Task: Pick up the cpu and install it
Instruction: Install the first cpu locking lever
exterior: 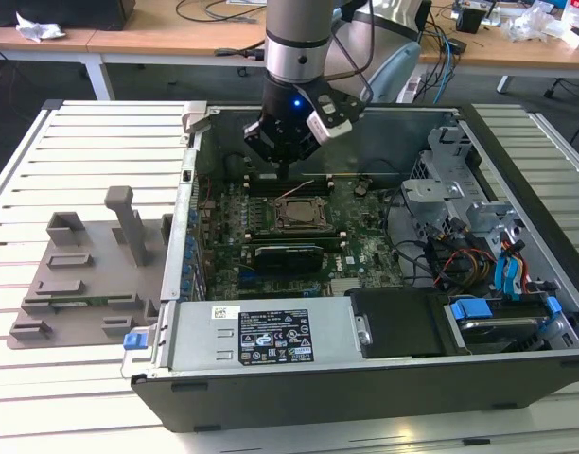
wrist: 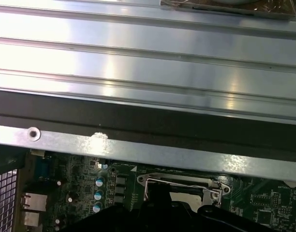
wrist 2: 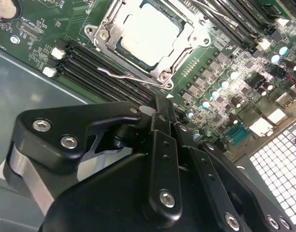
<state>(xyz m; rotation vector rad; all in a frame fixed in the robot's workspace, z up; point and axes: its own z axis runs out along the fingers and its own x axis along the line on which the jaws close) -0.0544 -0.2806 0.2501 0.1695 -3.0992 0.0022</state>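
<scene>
Sitting in the socket frame (wrist 2: 149,39) on the motherboard (exterior: 280,236), the cpu (wrist 2: 150,33) shows its silver top. Just above it, inside the open computer case (exterior: 384,378), the gripper (exterior: 286,170) has its fingers (wrist 2: 163,116) pressed together, holding nothing.
</scene>
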